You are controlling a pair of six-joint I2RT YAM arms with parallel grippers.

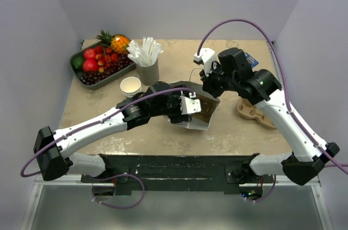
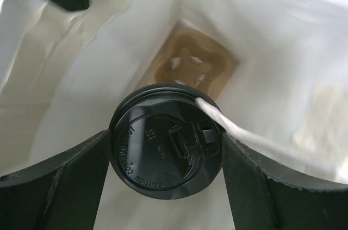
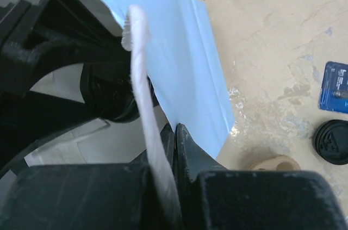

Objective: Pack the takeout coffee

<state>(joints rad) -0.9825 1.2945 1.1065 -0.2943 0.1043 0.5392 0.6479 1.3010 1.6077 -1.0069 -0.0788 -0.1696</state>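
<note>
Coffee (image 2: 163, 140) in the bag (image 1: 205, 115) — gripped.
From above, I see the bag held open; left wrist — my left claw (image 2: 166, 159) pinches the lidded coffee inside, carrier (image 2: 194, 64) at the bag's far end; right wrist — right claw (image 3: 175, 143) pressed together on the handle (image 3: 145, 105).

The takeout coffee (image 2: 166, 143), black lid fitted, is sitting clamped in the left end effector (image 2: 166, 156) inside a white bag (image 2: 261, 50).
</note>
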